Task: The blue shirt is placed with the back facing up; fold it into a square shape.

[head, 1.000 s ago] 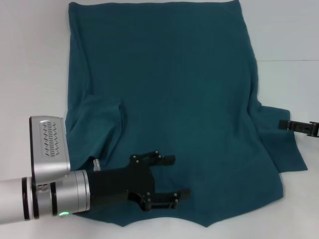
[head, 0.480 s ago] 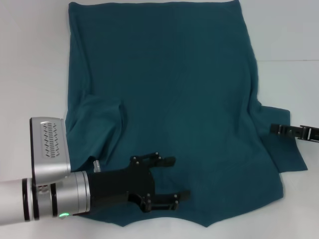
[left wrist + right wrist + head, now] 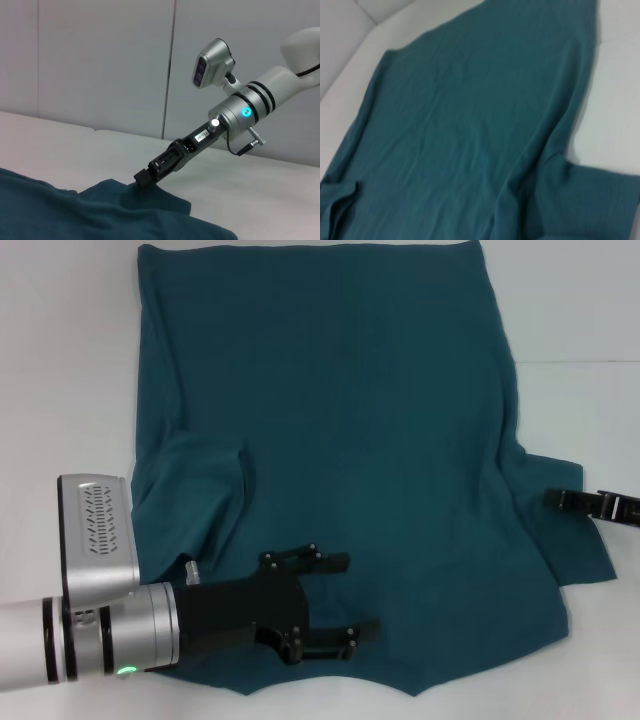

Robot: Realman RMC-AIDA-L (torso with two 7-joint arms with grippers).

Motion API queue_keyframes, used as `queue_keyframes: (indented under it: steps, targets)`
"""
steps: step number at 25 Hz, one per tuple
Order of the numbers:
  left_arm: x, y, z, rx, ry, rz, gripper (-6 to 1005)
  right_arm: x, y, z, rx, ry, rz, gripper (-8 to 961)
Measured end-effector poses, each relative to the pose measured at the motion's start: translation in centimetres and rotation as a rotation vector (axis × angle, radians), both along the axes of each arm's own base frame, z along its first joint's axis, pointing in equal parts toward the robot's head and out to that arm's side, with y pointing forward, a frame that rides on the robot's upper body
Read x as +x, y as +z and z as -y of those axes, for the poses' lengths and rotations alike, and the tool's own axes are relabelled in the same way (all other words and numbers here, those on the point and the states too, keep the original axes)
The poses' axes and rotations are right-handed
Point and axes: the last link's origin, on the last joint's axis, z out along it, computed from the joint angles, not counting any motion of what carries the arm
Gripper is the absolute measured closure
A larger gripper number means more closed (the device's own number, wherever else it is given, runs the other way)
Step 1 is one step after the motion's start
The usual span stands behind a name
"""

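Barely anything shifted in the last second: my right gripper (image 3: 572,501) crept in from the side until its tip sits at the edge of the right sleeve (image 3: 570,540), and my left gripper (image 3: 340,595) hasn't really budged.

So the blue shirt (image 3: 340,420) is spread out flat on the white tabletop (image 3: 60,360), plain side up, collar end nearest me and hem at the far edge. Left sleeve (image 3: 190,490) is already flipped in over the body; right sleeve sticks out to the side.

Handling-wise it's floppy, light cloth. It'll drape, wrinkle and drag if I pull from one spot. Best bet is pinching right at the sleeve's outer edge, thin layer only, then carrying it across toward the middle.

Left gripper hovers over the collar end of the shirt with fingers (image 3: 330,561) spread wide, holding nothing. In the left wrist view my right gripper (image 3: 143,177) touches down right where the sleeve cloth bunches up, but I honestly can't tell whether it's pinched the fabric or is just resting there.
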Motion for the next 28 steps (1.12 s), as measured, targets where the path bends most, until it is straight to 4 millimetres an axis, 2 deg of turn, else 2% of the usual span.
queue_keyframes:
  steps: [6, 12, 23, 28]
  targets:
    - [0.0, 0.0, 0.0, 0.0, 0.001, 0.0, 167, 0.0, 0.0, 0.1, 0.008, -0.003, -0.015, 475]
    - [0.0, 0.0, 0.0, 0.001, 0.0, 0.0, 166, 0.2, 0.0, 0.1, 0.018, -0.013, -0.024, 717]
    - [0.0, 0.0, 0.0, 0.001, 0.003, 0.002, 167, 0.8, 1.3, 0.1, 0.168, -0.011, -0.062, 923]
    - [0.0, 0.1, -0.1, 0.003, 0.006, 0.006, 167, 0.6, 1.6, -0.4, 0.216, 0.007, -0.071, 954]
